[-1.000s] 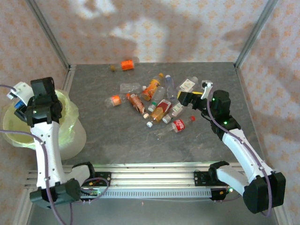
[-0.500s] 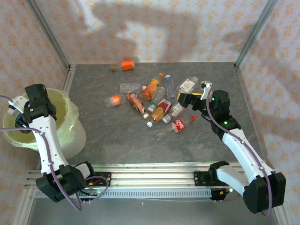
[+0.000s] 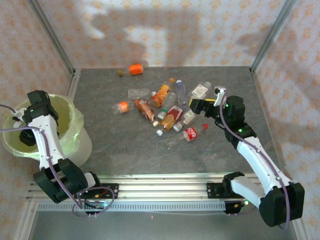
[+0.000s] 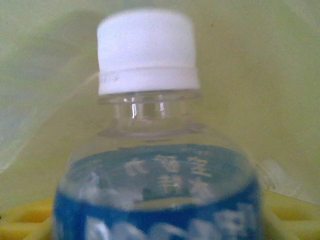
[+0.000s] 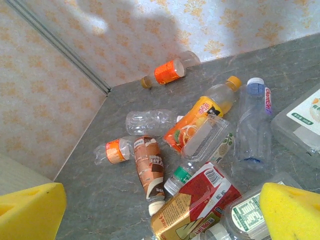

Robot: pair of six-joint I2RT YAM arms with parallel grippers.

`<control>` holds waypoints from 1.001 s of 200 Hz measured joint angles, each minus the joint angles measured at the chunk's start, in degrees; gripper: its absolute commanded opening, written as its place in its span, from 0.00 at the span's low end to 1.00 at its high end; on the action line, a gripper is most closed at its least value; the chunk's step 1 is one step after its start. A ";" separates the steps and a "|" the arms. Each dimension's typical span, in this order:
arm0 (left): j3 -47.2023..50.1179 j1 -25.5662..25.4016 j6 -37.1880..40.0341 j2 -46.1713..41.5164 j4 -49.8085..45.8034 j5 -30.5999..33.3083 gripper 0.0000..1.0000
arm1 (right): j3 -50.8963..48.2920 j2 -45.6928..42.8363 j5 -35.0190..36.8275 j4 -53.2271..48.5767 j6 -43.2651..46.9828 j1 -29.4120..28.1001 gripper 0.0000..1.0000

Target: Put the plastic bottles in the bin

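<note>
Bottle [image 4: 150,170] in L tool [image 4: 156,225], pads [image 4: 22,220] mostly hidden

White-capped blue-labelled bottle [image 4: 150,150] against yellow-green bag [image 4: 265,75]

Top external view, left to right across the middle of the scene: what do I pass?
bin → orange-banded bottle → brown-labelled bottle → red-labelled bottle
</note>
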State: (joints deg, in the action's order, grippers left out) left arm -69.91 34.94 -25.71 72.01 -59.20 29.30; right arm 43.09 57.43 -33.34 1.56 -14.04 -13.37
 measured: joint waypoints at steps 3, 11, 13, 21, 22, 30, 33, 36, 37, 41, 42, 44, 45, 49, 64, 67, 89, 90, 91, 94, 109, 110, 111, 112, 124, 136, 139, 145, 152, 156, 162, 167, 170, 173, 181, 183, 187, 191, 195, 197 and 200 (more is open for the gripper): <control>0.02 0.00 0.02 0.00 -0.09 -0.02 0.75 | 0.00 0.11 0.11 0.00 -0.02 0.00 0.99; 0.00 0.00 -0.02 0.00 -0.28 -0.11 0.77 | 0.02 0.42 0.17 0.00 -0.02 0.00 0.99; 0.00 0.00 -0.02 0.00 -0.31 -0.20 0.78 | 0.02 0.50 0.24 0.00 -0.04 0.00 0.99; 0.00 0.00 -0.04 0.00 -0.44 -0.39 0.80 | 0.00 0.76 0.39 0.02 -0.11 0.00 0.99; 0.00 0.00 0.04 0.00 -0.46 -0.44 0.80 | 0.00 0.79 0.42 0.02 -0.15 0.00 0.99; -0.02 0.00 0.00 -0.02 -0.63 -0.70 0.81 | 0.00 1.05 0.61 0.22 -0.44 0.00 0.99; -0.02 0.00 -0.04 -0.02 -0.66 -0.79 0.82 | 0.00 1.18 0.79 0.28 -0.68 0.00 0.99; -0.02 0.00 0.00 -0.04 -0.72 -1.01 0.82 | 0.00 1.29 0.94 0.44 -0.81 0.00 0.99; -0.02 0.00 0.00 -0.07 -0.76 -1.07 0.82 | 0.00 1.31 0.94 0.44 -0.87 0.00 0.99; -0.02 0.00 -0.04 -0.11 -0.85 -1.40 0.83 | 0.00 1.46 1.07 0.63 -1.05 0.00 0.99; -0.02 0.00 -0.04 -0.13 -0.85 -1.51 0.83 | 0.00 1.49 1.09 0.68 -1.14 0.00 0.99; -0.04 0.00 0.00 -0.20 -0.90 -1.70 0.83 | -0.02 1.60 1.22 0.74 -1.31 0.00 0.99; -0.04 0.00 -0.02 -0.22 -0.92 -1.79 0.83 | -0.02 1.64 1.27 0.83 -1.49 0.00 0.99; -0.04 0.00 -0.02 -0.37 -1.07 -2.21 0.83 | -0.02 1.84 1.53 1.07 -1.75 0.00 0.99; -0.07 0.00 0.04 -1.46 -1.14 -4.07 0.84 | -0.15 2.62 2.34 1.95 -3.13 0.00 0.99; -0.07 0.00 0.04 -1.79 -1.14 -4.55 0.84 | -0.20 2.78 2.51 2.05 -3.41 0.00 0.99; -0.94 0.00 0.09 -4.94 -1.95 -8.00 0.86 | -0.24 4.68 3.69 2.86 -5.44 0.00 0.99; -1.07 0.00 0.17 -5.18 -2.01 -8.22 0.86 | -0.24 4.83 3.80 2.95 -5.53 0.00 0.99; -1.16 0.00 0.20 -5.29 -2.05 -8.37 0.86 | -0.24 4.90 3.82 2.97 -5.57 0.00 0.99; -1.44 0.00 0.17 -5.70 -2.21 -8.96 0.86 | -0.24 5.11 4.02 3.02 -5.86 0.00 0.99; -3.21 0.00 0.31 -8.59 -2.75 -13.22 0.88 | -0.24 6.40 4.92 3.39 -7.28 0.00 0.99; -3.30 0.00 0.33 -8.76 -2.80 -13.51 0.88 | -0.24 6.54 4.87 3.43 -7.50 0.00 0.99; -3.41 0.00 0.35 -9.05 -2.78 -14.16 0.88 | -0.24 6.60 4.94 3.45 -7.56 0.00 0.99; -3.48 0.00 0.37 -9.18 -2.75 -14.43 0.88 | -0.24 6.71 5.07 3.45 -7.76 0.00 0.99; -4.28 -0.02 0.74 -12.26 -2.73 -19.12 0.91 | -0.22 7.63 5.55 3.72 -9.11 0.00 0.99; -4.44 -0.07 0.70 -16.02 -2.40 -24.24 0.96 | -0.22 8.44 6.01 3.76 -10.84 0.00 0.99; -4.44 -0.07 0.63 -16.96 -2.32 -25.29 0.97 | -0.22 8.57 6.08 3.76 -11.26 0.00 0.99; -4.57 -0.07 0.52 -18.75 -2.25 -27.47 0.99 | -0.22 8.87 6.16 3.82 -12.15 0.00 0.99; -4.74 -0.07 0.15 -20.90 -1.90 -30.08 1.00 | -0.22 9.09 6.19 3.82 -13.25 0.00 0.99; -4.92 -0.07 -0.04 -21.84 -1.64 -31.58 1.00 | -0.24 9.18 6.19 3.85 -13.73 0.00 0.99; -5.20 -0.07 -0.44 -23.19 -1.20 -33.83 1.00 | -0.24 9.22 6.19 3.85 -14.56 0.00 0.99; -5.35 -0.07 -0.92 -24.09 -0.52 -35.80 1.00 | -0.22 9.22 6.19 3.85 -15.13 0.00 0.99; -5.40 -0.09 -1.40 -24.74 0.11 -37.57 0.99 | -0.22 9.22 6.19 3.82 -15.50 0.00 0.99; -5.44 -0.15 -1.77 -25.35 0.68 -39.01 0.99 | -0.22 9.22 6.19 3.85 -15.91 0.00 0.99; -5.44 -0.57 -3.17 -26.60 2.34 -42.97 0.99 | -0.24 9.22 6.21 3.82 -16.74 0.00 0.99; -5.44 -0.76 -3.50 -26.77 2.75 -43.85 0.99 | -0.24 9.22 6.27 3.82 -16.96 0.00 0.99; -5.44 -1.22 -4.35 -27.10 3.58 -45.51 0.99 | -0.24 9.22 6.38 3.78 -17.31 0.00 0.99; -5.42 -2.01 -5.01 -27.30 4.57 -47.52 0.99 | -0.22 9.22 6.45 3.69 -17.70 0.00 0.99; -5.42 -2.78 -5.70 -27.32 5.40 -48.87 0.99 | -0.24 9.22 6.58 3.63 -18.05 0.00 0.99; -5.42 -3.37 -6.03 -27.32 5.84 -49.59 1.00 | -0.24 9.22 6.62 3.56 -18.27 0.00 0.99; -5.42 -4.09 -6.34 -27.26 6.40 -50.29 0.99 | -0.24 9.22 6.67 3.48 -18.49 0.00 0.99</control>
State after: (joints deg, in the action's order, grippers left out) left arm -75.33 30.85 -32.05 44.75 -52.80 -20.99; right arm 42.85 66.65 -26.68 5.04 -32.53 -13.37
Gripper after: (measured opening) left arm 0.993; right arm 0.993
